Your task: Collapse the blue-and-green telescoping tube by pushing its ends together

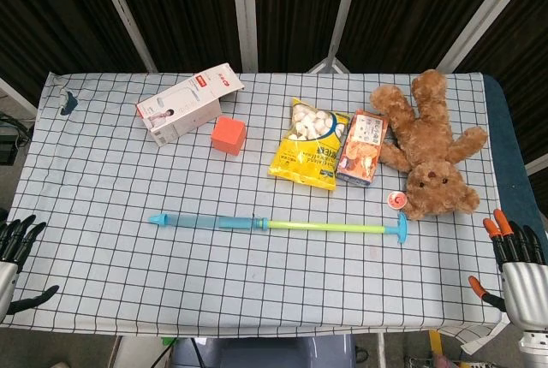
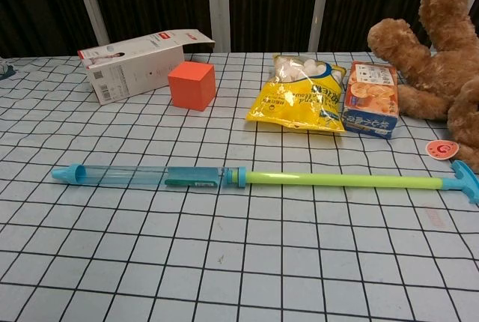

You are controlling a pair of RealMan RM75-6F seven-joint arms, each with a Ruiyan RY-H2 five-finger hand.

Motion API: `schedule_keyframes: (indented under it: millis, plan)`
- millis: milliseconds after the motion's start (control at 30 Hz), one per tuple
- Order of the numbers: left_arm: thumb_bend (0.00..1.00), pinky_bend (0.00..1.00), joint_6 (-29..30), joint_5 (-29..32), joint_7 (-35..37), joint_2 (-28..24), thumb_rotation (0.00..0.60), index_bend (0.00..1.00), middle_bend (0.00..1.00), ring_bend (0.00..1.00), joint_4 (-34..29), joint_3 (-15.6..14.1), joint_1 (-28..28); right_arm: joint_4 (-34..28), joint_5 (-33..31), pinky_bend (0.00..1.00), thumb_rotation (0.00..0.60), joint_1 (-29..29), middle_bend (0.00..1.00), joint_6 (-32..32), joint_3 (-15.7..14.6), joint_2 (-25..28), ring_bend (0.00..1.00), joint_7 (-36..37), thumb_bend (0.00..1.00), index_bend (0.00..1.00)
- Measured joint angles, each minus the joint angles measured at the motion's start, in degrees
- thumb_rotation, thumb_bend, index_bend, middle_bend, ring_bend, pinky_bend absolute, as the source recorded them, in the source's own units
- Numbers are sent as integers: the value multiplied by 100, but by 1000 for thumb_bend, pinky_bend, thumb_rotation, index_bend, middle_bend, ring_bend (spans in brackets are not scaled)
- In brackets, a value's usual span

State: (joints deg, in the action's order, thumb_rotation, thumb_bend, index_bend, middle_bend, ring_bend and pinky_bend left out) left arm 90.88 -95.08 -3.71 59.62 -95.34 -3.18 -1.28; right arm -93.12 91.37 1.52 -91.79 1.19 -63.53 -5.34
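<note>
The telescoping tube (image 1: 274, 225) lies fully extended across the middle of the checked table, running left to right. Its clear blue barrel (image 2: 142, 177) with a flared blue tip is on the left. The thin green rod (image 2: 344, 180) ends in a blue T-handle (image 1: 401, 229) on the right, close to the teddy bear. My left hand (image 1: 17, 252) hovers at the table's front left corner, fingers spread, holding nothing. My right hand (image 1: 518, 270), with orange fingertips, is at the front right corner, also empty and apart from the tube. Neither hand shows in the chest view.
Behind the tube lie a white carton (image 1: 187, 103), an orange cube (image 1: 229, 135), a yellow snack bag (image 1: 311, 145), an orange snack box (image 1: 361, 147) and a brown teddy bear (image 1: 430, 145). A small red disc (image 1: 396, 200) sits by the bear's head.
</note>
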Motion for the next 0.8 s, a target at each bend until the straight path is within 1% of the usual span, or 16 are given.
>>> schedule_keyframes:
  millis: [400, 733, 767, 800]
  plan:
    - [131, 0, 58, -63, 41, -19, 600, 0, 0, 0, 0, -30, -28, -6, 103, 0, 600, 15, 0, -6, -60, 63, 0, 113, 247, 0]
    - [131, 0, -36, -73, 70, -28, 600, 0, 0, 0, 12, -52, 7, -51, 221, 0, 600, -92, 0, 159, -106, 24, 0, 59, 247, 2]
    - [131, 0, -66, -60, 70, -34, 600, 0, 0, 0, 3, -55, 16, -64, 242, 0, 600, -119, 0, 185, -103, 11, 0, 66, 247, 15]
    - [131, 0, -87, -50, 67, -39, 600, 0, 0, 0, -4, -56, 24, -79, 263, 0, 600, -148, 0, 213, -99, -2, 0, 73, 247, 50]
